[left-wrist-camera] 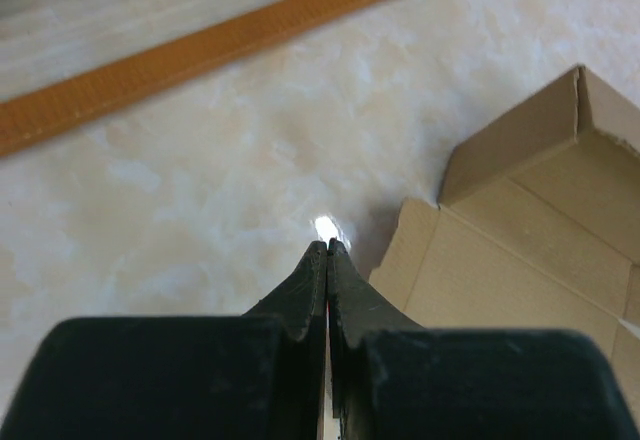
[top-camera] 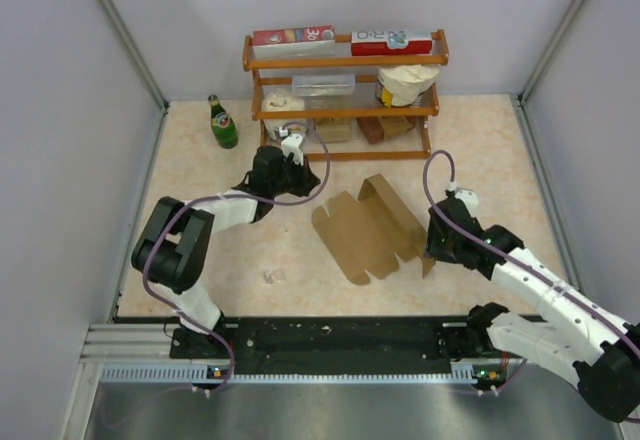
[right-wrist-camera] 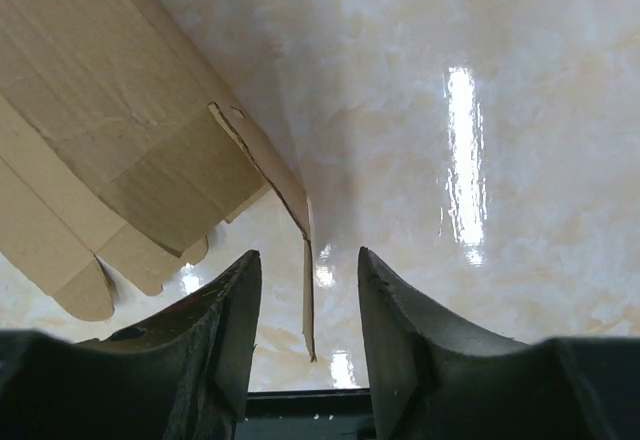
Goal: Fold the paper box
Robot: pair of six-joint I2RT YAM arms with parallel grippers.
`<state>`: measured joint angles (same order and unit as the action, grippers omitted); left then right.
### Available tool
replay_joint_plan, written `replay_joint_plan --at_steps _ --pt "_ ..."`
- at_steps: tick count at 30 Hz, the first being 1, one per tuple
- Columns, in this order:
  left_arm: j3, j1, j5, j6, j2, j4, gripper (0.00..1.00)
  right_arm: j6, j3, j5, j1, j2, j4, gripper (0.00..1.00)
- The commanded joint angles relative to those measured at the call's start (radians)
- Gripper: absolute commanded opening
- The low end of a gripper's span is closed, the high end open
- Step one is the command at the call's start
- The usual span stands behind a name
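A kraft-brown box (top-camera: 365, 230) lies opened out near the middle of the counter (top-camera: 470, 140), in front of a wooden shelf (top-camera: 345, 60), with the job of folding it barely begun. Most of the die-cut sheet is flat. Only the panel on its far side stands up along a crease, and the right-hand edge lifts off the surface. The right hand (right-wrist-camera: 307, 255), reaching in from the box's right side, has its jaws apart around that raised edge: the thin cardboard runs between the two fingers with a gap showing on either side, so nothing appears to be pinched yet. The left hand (left-wrist-camera: 327, 252) is closed on nothing, its tips pressed together above bare counter just left of the box and apart from it, pointing towards the shelf's bottom rail. By the look of things, almost all the work lies ahead: no walls have been squared up against one another, no tabs are tucked in, and the small flaps along the near edge lie flat. The likely next call is for the right hand to close on the edge and swing that side upright, with the left free to steady the sheet; thin card like this could slide or buckle if pulled without support.
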<state>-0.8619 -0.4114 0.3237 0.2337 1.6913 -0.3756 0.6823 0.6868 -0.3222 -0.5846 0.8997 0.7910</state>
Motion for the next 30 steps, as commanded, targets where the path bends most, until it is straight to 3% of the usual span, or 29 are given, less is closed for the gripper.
replay_joint_plan --at_steps 1,6,14,21,30 --pt "-0.121 0.02 0.052 -0.005 0.083 -0.011 0.0 0.031 -0.049 0.034 0.009 0.018 -0.071 0.38" --pt "-0.222 0.02 0.117 0.006 0.182 0.007 0.0 0.04 -0.082 0.032 0.009 0.03 -0.121 0.24" --pt "-0.246 0.019 0.152 0.009 0.252 0.013 0.0 -0.05 -0.076 0.003 0.009 0.082 -0.188 0.0" --pt "-0.256 0.019 0.17 0.006 0.291 0.03 0.0 -0.226 -0.041 0.0 0.009 0.128 -0.278 0.0" --pt "-0.128 0.019 0.163 0.035 0.217 -0.022 0.0 -0.42 0.071 -0.005 0.012 0.277 -0.383 0.0"
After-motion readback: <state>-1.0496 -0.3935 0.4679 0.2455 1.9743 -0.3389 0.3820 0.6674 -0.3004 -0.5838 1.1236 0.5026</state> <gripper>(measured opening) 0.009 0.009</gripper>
